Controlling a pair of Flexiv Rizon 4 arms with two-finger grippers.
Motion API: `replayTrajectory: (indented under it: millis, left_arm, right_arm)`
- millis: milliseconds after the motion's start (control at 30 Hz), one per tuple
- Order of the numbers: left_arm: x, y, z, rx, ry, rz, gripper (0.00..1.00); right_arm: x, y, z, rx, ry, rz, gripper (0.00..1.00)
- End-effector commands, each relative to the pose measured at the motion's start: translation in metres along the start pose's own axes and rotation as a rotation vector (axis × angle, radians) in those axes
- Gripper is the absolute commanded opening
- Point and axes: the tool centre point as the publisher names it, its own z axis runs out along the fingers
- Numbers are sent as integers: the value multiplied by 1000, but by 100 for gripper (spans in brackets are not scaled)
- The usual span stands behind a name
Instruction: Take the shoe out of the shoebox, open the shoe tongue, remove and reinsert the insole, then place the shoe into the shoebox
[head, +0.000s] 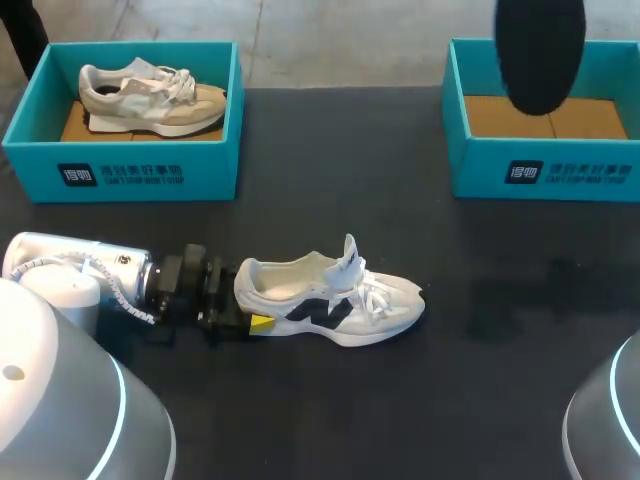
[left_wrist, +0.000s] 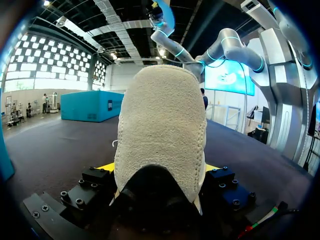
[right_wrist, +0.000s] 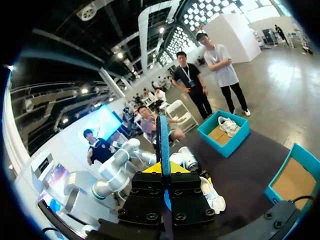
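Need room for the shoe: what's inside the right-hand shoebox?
Only bare brown cardboard floor shows inside the right shoebox. The dark insole, held in the right gripper, covers part of that floor, so that patch cannot be checked.

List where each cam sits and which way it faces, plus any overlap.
Head: above and behind, looking down on the table; left arm and part of the right arm show.
Left wrist: low near the table, facing along the shoe from its heel; left gripper shut on the heel.
Right wrist: raised high, looking out across the hall; right gripper shut on the insole.
Shared: head and right wrist both show shoe, left arm, empty shoebox.
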Motion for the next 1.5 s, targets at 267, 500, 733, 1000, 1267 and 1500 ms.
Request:
replayTrajectory:
  millis: [267, 500, 733, 1000, 1267, 1500]
  left_arm:
    - [0, 4, 3, 0, -3, 0, 0]
    - [0, 4, 3, 0, -3, 0, 0]
    - [0, 4, 3, 0, -3, 0, 0]
    - [0, 4, 3, 0, -3, 0, 0]
    - [0, 4, 3, -12, 3, 6, 0]
    - [3, 8, -3, -33, -19, -36, 100]
  right_arm:
    - [9, 4, -8, -12, -19, 108, 0]
    - [11, -1, 5, -12, -14, 91, 0]
    - [6, -1, 15, -52, -2, 120, 0]
    - [2, -2, 19, -73, -3, 167, 0]
    - [2, -2, 19, -73, -3, 167, 0]
    - [2, -2, 19, -73, -3, 167, 0]
